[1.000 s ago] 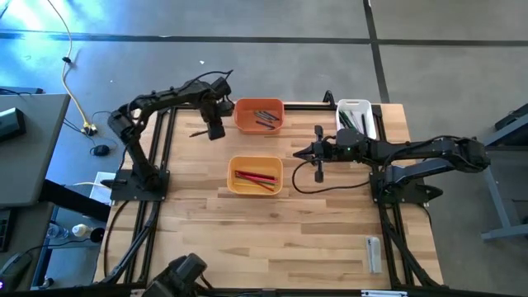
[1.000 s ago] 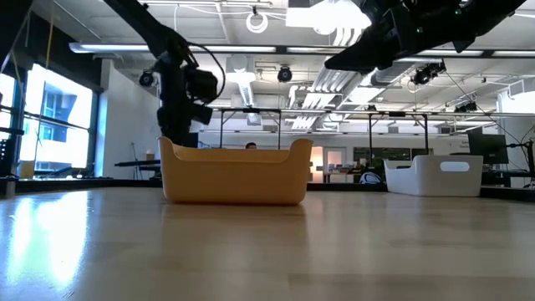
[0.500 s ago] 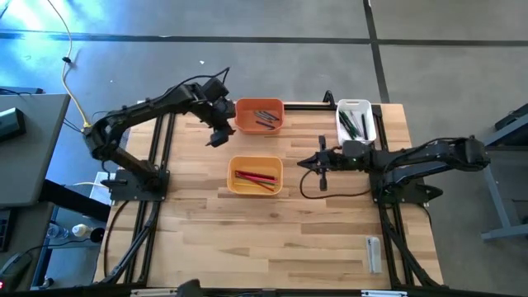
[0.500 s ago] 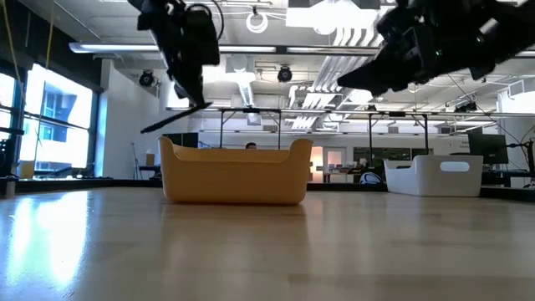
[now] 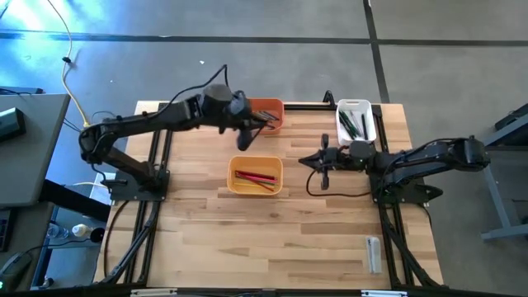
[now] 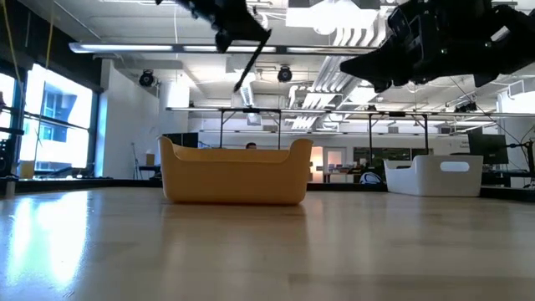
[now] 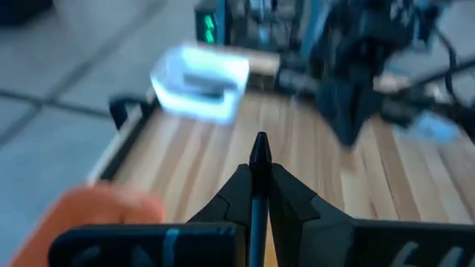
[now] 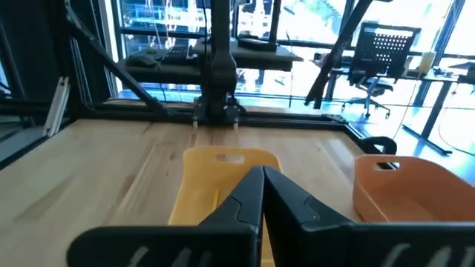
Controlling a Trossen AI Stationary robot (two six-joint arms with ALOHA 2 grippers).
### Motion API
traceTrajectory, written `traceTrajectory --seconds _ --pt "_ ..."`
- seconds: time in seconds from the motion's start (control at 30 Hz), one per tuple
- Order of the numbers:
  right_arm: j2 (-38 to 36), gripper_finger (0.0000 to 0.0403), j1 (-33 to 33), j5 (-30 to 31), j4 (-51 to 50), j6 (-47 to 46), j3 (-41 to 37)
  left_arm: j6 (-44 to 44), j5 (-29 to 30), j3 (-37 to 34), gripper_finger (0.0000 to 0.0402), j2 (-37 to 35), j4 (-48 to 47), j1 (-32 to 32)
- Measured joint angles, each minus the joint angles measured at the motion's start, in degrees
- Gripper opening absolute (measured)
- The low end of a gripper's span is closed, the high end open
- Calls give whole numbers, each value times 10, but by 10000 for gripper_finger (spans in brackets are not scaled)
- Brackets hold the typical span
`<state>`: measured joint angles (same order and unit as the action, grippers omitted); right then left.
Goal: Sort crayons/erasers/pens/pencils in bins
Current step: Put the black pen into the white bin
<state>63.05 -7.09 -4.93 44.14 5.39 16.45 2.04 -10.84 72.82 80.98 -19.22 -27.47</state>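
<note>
Swung over from beside the orange bin (image 5: 262, 115), the left gripper (image 5: 244, 139) now hangs at its near edge. Its fingers (image 7: 293, 200) clamp 1 black pen (image 7: 259, 167), long axis slanting steeply down. Right gripper (image 5: 322, 158), fingers pressed together, empty.

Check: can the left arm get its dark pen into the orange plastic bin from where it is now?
Probably yes. The left gripper, shut on the dark pen, hangs beside the orange plastic bin, whose top is open with nothing between them. The right gripper waits well clear.

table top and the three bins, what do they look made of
Table top: looks like wood, pale joined planks with visible grain. Orange bin, yellow-orange bin and white bin: probably moulded plastic, with smooth one-colour walls and rounded corners.
</note>
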Motion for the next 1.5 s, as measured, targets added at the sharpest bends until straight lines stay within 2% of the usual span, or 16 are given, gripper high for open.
traceTrajectory --seconds 0.1,0.2,0.43,0.63,0.77,1.03,1.17,1.3,1.5 --pt "0 0 0 4 -2 0 13 -22 45 0 10 14 76 35" --pt "0 0 0 5 -16 10 25 -29 58 -13 8 31 164 64" --pt "-1 0 0 6 -73 23 63 -34 51 -118 4 70 390 94" --pt "0 3 0 6 -238 5 132 -77 21 -221 4 86 591 105" --pt "5 28 12 8 -278 -14 164 -103 23 -270 3 85 691 123" --pt "29 132 65 20 -196 -44 175 -87 32 -290 3 85 735 182" --pt "48 173 86 31 -145 -45 175 -73 80 -289 3 85 737 213" --pt "64 195 103 30 -112 -45 177 -74 100 -288 3 85 746 223" --pt "72 200 110 33 -112 -56 191 -88 102 -287 2 85 762 226"
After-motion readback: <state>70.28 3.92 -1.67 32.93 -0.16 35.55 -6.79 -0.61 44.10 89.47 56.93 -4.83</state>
